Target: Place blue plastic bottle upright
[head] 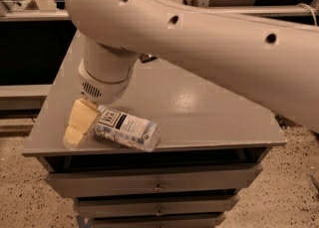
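Observation:
The blue plastic bottle (127,128) lies on its side on the grey cabinet top (199,107), near the front left edge. Its white-and-blue label with the dark square logo faces up and its base points right. My gripper (79,122), cream-coloured, hangs from the big white arm (174,28) and sits at the bottle's neck end, a little above the cabinet top. It covers the white cap, which is hidden. I cannot make out whether it touches the bottle.
The cabinet top's front edge (149,150) runs just below the bottle, with drawers (159,182) beneath. A small dark object (147,58) lies behind the arm. Speckled floor (289,187) lies to the right. A dark shelf unit stands at the back.

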Available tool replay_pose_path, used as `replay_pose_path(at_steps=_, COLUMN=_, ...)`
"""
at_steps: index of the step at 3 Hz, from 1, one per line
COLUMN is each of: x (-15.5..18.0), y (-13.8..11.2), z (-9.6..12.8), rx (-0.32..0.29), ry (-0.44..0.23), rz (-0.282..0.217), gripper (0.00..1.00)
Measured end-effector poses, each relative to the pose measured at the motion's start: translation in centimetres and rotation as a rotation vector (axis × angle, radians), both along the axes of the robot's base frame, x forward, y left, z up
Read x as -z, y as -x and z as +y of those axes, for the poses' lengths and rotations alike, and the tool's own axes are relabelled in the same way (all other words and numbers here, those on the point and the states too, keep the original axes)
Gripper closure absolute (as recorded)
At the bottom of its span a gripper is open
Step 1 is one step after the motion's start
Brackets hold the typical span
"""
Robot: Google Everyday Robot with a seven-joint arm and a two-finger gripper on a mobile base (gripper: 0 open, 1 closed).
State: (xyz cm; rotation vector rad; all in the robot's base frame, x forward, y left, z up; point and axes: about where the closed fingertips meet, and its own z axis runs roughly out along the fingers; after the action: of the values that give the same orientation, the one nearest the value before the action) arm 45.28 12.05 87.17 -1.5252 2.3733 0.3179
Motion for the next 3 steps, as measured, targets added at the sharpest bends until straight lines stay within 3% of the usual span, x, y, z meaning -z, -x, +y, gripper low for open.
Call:
replay_pose_path(at_steps=2, x=1.9, y=-1.3, z=-0.1, rx=0.014, ry=-0.006, rz=-0.051, gripper=0.00)
replay_pose_path(at_steps=3, x=2.3, y=-1.8, z=-0.9, rx=0.014, ry=0.012, rz=-0.075, gripper=0.17)
